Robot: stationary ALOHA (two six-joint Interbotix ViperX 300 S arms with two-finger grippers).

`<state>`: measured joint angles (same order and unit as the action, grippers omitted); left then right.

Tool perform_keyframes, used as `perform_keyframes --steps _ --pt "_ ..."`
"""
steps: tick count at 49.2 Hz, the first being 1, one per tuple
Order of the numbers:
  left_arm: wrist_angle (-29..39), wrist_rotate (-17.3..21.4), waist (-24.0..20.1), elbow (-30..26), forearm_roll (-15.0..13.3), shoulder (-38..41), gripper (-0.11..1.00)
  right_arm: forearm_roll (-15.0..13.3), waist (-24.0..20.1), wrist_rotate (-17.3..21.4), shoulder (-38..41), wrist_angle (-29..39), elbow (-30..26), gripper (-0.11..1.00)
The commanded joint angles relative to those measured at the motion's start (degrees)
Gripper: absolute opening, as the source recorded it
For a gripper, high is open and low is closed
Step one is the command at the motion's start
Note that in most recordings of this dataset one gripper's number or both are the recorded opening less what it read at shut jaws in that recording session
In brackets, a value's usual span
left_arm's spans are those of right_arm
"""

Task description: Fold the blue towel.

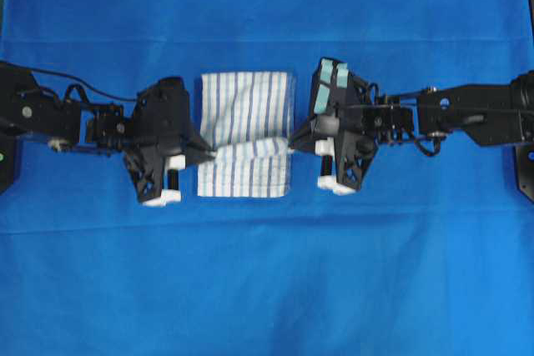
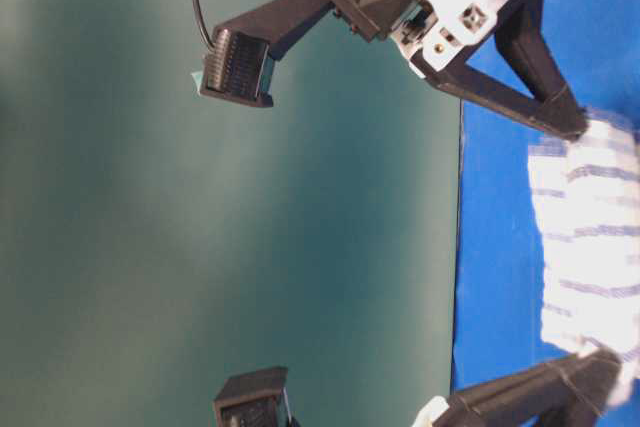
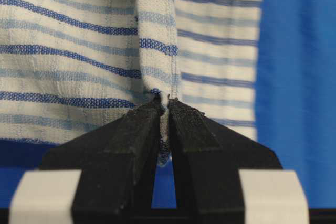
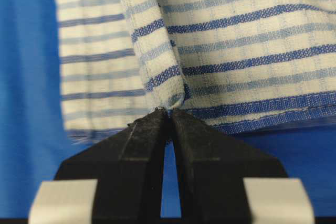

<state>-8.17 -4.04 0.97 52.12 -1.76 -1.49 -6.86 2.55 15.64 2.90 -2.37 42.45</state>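
A: Any writing or labels?
B: None readable. The blue-striped white towel [image 1: 246,132] lies mid-table on the blue cloth [image 1: 267,273], partly folded.
A: The jaws?
B: The left gripper [image 3: 164,109] is clamped on its left edge, the right gripper [image 4: 169,113] on its right edge. Bare cloth lies all around.
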Motion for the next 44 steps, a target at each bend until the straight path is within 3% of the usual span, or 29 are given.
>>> perform_keyframes --steps 1,12,44 --pt "1.1 -0.6 1.8 -0.6 0.1 -0.6 0.03 0.9 -1.3 -0.1 -1.2 -0.1 -0.4 0.06" --pt "2.2 -1.7 4.4 -1.6 0.1 -0.5 0.03 1.8 -3.5 -0.1 -1.0 -0.1 -0.6 0.06" --pt "1.9 -0.9 4.5 -1.7 0.1 -0.4 0.07 2.2 -4.9 -0.1 0.4 0.7 -2.8 0.07"
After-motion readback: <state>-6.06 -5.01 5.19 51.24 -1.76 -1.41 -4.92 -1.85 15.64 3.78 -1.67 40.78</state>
